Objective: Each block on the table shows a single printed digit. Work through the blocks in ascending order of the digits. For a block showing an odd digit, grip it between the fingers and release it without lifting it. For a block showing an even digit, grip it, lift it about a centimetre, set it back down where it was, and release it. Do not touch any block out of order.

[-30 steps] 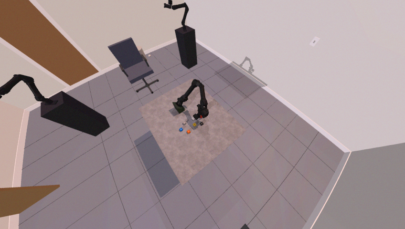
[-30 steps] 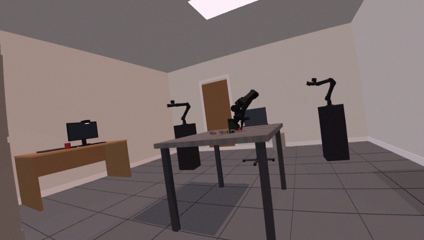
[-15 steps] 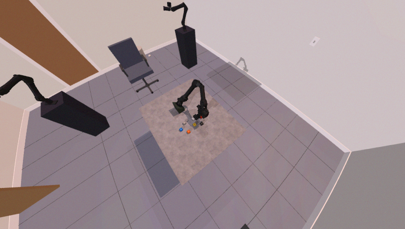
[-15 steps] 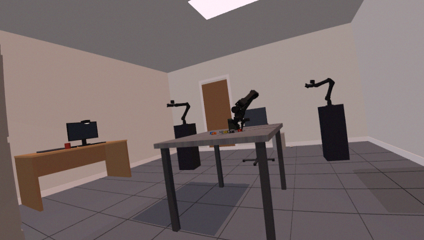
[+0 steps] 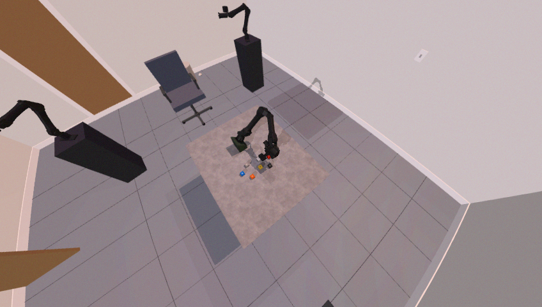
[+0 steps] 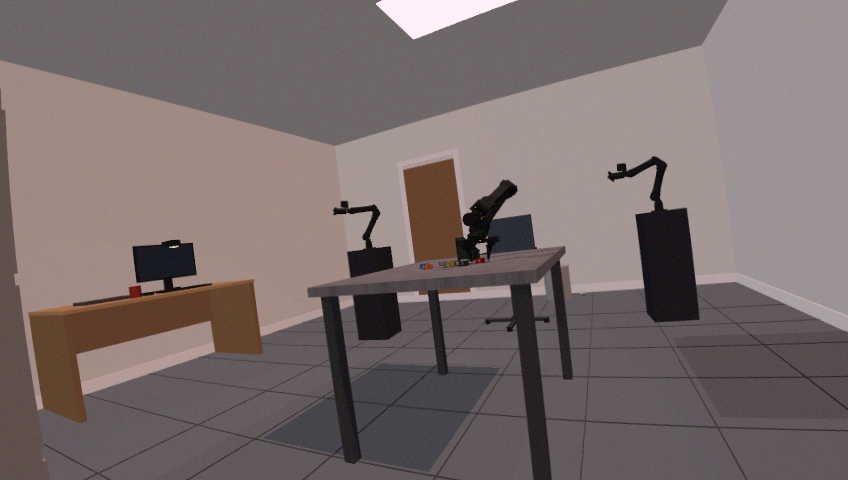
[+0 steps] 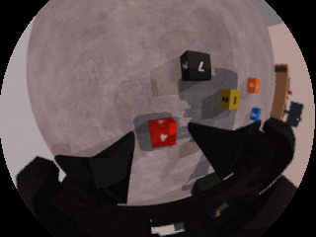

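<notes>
My gripper [image 5: 268, 155] [image 6: 482, 258] [image 7: 162, 129] is open, its fingers wide apart on either side of a red block [image 5: 268, 157] [image 6: 480, 260] [image 7: 162, 134], with gaps to it. The red block rests on the table; its white digit is hard to read. A black block [image 5: 270, 165] [image 6: 464, 262] [image 7: 197, 66] shows a 7. A yellow block [image 5: 260, 167] [image 7: 230, 99] has dark marks, not surely readable. An orange block [image 5: 252, 176] [image 7: 253, 85] and a blue block [image 5: 242, 173] [image 7: 255, 114] have unreadable digits. A grey block [image 5: 246, 165] and a whitish one [image 5: 258, 159] show in the top view.
The table [image 5: 243, 220] [image 6: 416, 284] carries the arm's base [image 5: 238, 143] behind the blocks. The black block lies beyond the red one in the wrist view, the yellow one to its right. A chair [image 5: 184, 94] and two pedestals with arms stand off the table.
</notes>
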### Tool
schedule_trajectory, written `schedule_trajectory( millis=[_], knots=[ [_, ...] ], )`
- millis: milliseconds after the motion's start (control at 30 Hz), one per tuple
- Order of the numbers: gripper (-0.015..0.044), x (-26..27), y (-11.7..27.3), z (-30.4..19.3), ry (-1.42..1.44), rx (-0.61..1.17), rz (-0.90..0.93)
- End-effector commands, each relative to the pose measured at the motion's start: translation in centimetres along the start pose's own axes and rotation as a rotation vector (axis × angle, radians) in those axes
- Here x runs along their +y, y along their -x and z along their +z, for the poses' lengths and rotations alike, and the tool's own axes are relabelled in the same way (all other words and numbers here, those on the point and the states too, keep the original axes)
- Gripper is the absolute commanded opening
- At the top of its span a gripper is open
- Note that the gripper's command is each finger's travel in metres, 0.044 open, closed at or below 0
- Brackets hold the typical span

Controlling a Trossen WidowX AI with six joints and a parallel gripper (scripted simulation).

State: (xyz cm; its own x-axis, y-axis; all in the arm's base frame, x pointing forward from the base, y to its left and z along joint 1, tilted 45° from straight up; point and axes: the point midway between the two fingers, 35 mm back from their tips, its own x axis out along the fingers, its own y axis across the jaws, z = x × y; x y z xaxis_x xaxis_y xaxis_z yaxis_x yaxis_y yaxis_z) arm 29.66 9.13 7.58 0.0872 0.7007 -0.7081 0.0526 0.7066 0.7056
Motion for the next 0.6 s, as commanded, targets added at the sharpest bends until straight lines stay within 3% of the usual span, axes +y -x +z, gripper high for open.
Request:
schedule_trajectory(
  millis=[0,133,300,567],
  knots=[
    [0.04,0.0,0.0,0.0,-0.006,0.0,0.002],
    [0.04,0.0,3.3,0.1,-0.006,-0.001,-0.001],
    [0.04,0.0,3.6,0.0,-0.006,0.0,0.0],
    [0.019,-0.1,11.4,0.1,-0.008,0.001,-0.005]
  ],
)
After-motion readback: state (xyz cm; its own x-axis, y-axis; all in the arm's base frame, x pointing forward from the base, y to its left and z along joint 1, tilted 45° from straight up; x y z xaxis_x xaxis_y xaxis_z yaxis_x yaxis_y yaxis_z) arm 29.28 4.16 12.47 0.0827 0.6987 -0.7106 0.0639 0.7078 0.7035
